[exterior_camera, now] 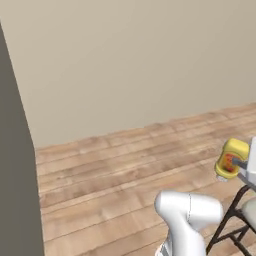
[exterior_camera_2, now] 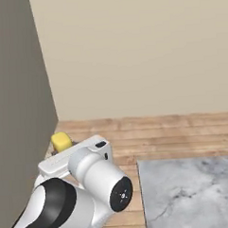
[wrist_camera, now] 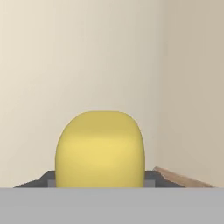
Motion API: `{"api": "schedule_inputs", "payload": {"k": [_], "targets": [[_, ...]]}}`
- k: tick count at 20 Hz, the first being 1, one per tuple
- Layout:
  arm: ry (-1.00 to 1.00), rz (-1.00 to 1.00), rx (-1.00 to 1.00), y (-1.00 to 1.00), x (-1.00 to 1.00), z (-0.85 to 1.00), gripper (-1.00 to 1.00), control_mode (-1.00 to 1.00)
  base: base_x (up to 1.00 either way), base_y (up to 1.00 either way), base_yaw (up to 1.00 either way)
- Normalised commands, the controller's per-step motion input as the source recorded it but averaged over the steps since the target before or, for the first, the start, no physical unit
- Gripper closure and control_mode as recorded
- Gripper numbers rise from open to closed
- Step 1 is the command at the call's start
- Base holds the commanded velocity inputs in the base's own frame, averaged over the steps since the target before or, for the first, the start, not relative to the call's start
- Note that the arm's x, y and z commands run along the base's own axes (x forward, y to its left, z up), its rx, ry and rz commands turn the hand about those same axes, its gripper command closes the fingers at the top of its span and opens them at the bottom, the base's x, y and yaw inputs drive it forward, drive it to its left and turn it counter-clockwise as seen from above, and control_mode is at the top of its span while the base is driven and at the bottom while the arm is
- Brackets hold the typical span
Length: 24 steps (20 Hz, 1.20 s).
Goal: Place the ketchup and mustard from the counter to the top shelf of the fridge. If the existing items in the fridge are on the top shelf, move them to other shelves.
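The mustard (exterior_camera: 231, 159), a squat yellow bottle with an orange label, hangs in the air above the wooden floor with my gripper (exterior_camera: 241, 165) shut on it. In the hand view the mustard (wrist_camera: 100, 148) sits between the two dark fingertips (wrist_camera: 49, 180), its rounded yellow top towards the beige wall. From the right base view a corner of the mustard (exterior_camera_2: 61, 141) peeks out behind my arm. A dark grey wall (exterior_camera: 15, 160) stands as a tall slab at the left. The ketchup, the top shelf and the existing items are out of view.
A corner of the marbled counter (exterior_camera_2: 191, 192) lies at the lower right. Wooden floor (exterior_camera: 115, 170) runs up to a plain beige wall (exterior_camera: 140, 60). A black folding frame (exterior_camera: 232, 225) stands under my arm at the lower right.
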Motion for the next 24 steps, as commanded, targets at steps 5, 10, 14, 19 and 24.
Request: {"api": "schedule_inputs", "payload": {"k": [5, 10, 14, 19, 24], "targets": [[0.0, 0.0, 0.0, 0.0, 0.0, 0.0, 1.0, 1.0, 1.0, 0.15, -0.35], [0.0, 0.0, 0.0, 0.0, 0.0, 0.0, 1.0, 1.0, 1.0, 0.21, -0.46], [0.0, 0.0, 0.0, 0.0, 0.0, 0.0, 1.0, 1.0, 1.0, 0.25, -0.57], [0.0, 0.0, 0.0, 0.0, 0.0, 0.0, 1.0, 1.0, 0.99, 0.27, -0.6], [0.0, 0.0, 0.0, 0.0, 0.0, 0.0, 1.0, 1.0, 0.94, 0.26, -0.61]]}}
